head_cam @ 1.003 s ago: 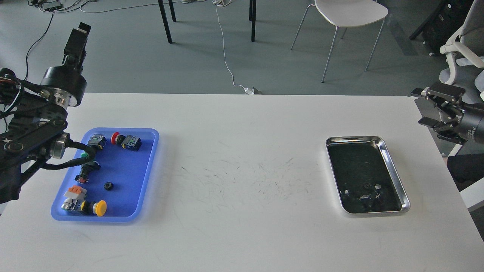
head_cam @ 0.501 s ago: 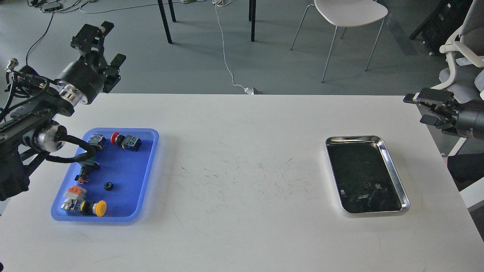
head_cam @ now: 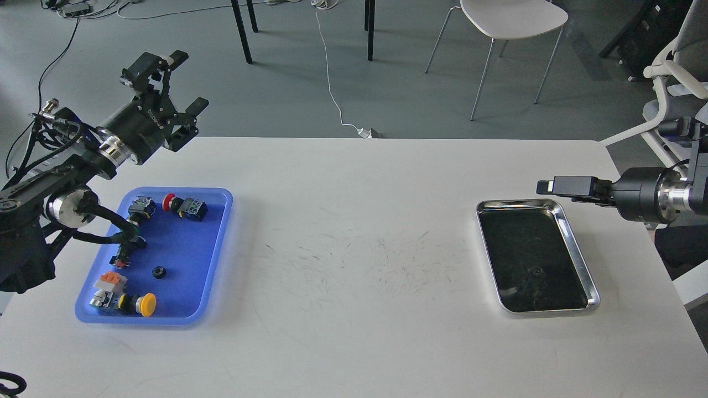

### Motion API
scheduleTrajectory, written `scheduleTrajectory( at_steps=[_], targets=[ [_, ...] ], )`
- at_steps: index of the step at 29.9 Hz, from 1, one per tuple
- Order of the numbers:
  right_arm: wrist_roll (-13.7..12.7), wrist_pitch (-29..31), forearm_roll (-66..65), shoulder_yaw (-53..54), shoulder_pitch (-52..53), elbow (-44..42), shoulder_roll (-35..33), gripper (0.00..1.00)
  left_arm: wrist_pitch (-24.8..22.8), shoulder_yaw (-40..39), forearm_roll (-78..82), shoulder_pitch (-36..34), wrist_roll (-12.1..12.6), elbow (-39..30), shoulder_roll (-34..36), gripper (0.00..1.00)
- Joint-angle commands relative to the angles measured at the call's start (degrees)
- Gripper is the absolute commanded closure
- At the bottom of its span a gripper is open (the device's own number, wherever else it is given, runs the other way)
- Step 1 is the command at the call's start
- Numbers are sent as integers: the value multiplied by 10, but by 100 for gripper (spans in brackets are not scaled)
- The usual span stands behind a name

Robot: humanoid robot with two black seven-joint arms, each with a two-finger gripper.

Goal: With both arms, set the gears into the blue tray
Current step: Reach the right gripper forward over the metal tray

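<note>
The blue tray [head_cam: 188, 251] lies at the table's left side. One gear [head_cam: 159, 272], a tiny black ring, rests on its floor among the switches. A second small dark gear [head_cam: 536, 272] lies inside the steel tray [head_cam: 575, 249] on the right. My left gripper [head_cam: 183, 82] hangs above the table's far left edge, beyond the blue tray, open and empty. My right gripper [head_cam: 553, 186] reaches in from the right over the steel tray's far rim. It is seen side-on as one dark bar, so its fingers cannot be told apart.
Several push-button switches sit in the blue tray, among them a red-capped one [head_cam: 178, 204] and a yellow-capped one [head_cam: 142, 304]. A black cable from my left arm droops over the tray's left part. Chairs and cables stand on the floor beyond the table.
My left gripper swung right and lower toward the table's far edge, turning so its open fingers show. My right arm reached left to the steel tray's far rim and rotated side-on.
</note>
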Motion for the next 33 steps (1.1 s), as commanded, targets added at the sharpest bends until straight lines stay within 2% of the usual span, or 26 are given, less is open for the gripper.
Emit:
scheduleTrajectory(
  at_steps=[1, 11, 17, 20, 31, 33],
  targets=[
    [30, 0, -59, -4, 2, 18, 1, 2, 0, 0, -1, 0, 0, 13, -12, 1],
    [92, 0, -168, -40, 12, 22, -24, 3, 0, 9, -1, 1, 0, 65, -42, 1],
    [96, 0, -187, -49, 11, -17, -23, 3, -1, 8, -1, 1, 0, 87, -63, 1],
    [96, 0, -185, -47, 11, -30, -23, 10, -1, 8, -1, 3, 0, 89, -65, 1],
    [96, 0, -174, -62, -3, -22, -26, 8, 0, 5, -2, 3, 0, 89, -64, 1],
    [96, 0, -174, -74, -5, -25, -26, 3, 0, 4, -2, 4, 0, 89, -64, 1]
  ],
)
